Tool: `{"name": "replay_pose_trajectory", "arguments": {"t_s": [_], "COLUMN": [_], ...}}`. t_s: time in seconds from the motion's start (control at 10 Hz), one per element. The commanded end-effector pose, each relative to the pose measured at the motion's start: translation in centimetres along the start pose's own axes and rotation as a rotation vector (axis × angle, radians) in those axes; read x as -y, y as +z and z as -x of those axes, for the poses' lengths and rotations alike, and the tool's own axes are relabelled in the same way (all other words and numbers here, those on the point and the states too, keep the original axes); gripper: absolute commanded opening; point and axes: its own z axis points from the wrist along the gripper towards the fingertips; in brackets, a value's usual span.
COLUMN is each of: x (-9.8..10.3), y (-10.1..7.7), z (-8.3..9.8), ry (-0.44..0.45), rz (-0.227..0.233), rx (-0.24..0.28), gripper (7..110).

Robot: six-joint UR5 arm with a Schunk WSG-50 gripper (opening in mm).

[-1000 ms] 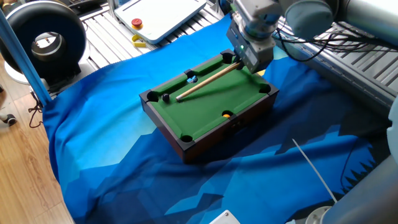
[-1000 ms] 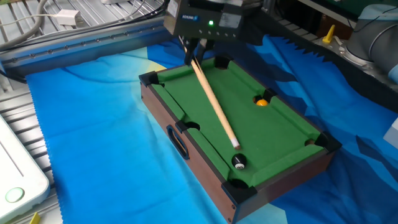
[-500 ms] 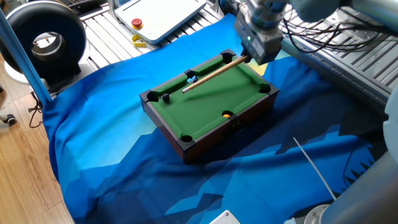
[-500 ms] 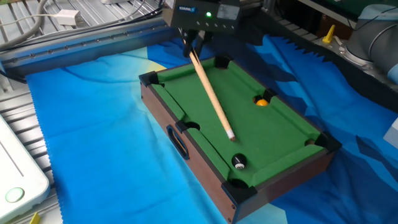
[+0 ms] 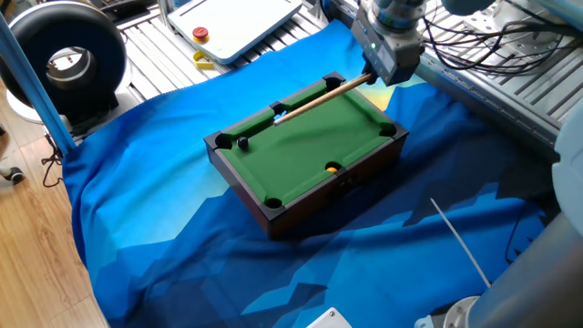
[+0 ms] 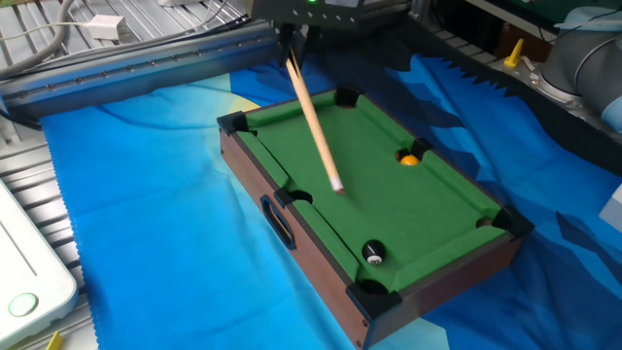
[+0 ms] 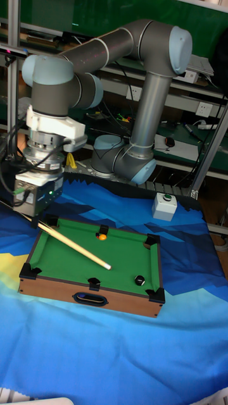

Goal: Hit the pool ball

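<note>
Gripper (image 6: 292, 27) in plain view (fingers holding the cue stick)

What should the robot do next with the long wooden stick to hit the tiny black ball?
Probably push the long wooden cue stick forward along its line. Its pale tip hangs over the green felt, apart from the tiny glossy black ball near the corner pocket, and points roughly toward it.

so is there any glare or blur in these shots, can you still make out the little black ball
One fixed view: sharp, even light, the tiny glossy black ball reads as a dark speck by the corner pocket. The other fixed view: crisp, a small white highlight shows on the ball. Tall fixed view: softer and darker at the shelves behind, the ball still distinct on the green felt.
</note>
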Motion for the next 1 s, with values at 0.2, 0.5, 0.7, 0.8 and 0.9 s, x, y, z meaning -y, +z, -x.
{"name": "replay_pose_trajectory", "arguments": {"t_s": [0.2, 0.5, 0.7, 0.8, 0.9], "x": [-0.1, -0.1, -0.1, -0.1, 0.1], "y": [0.2, 0.3, 0.3, 0.3, 0.5], "z": [-3.2, -3.2, -3.3, -3.4, -3.4], "ry": [0.109, 0.119, 0.132, 0.132, 0.130], "rz": [0.029, 0.033, 0.035, 0.034, 0.031], "rx": [0.002, 0.010, 0.016, 0.018, 0.022], "gripper": [7, 7, 7, 7, 7]}}
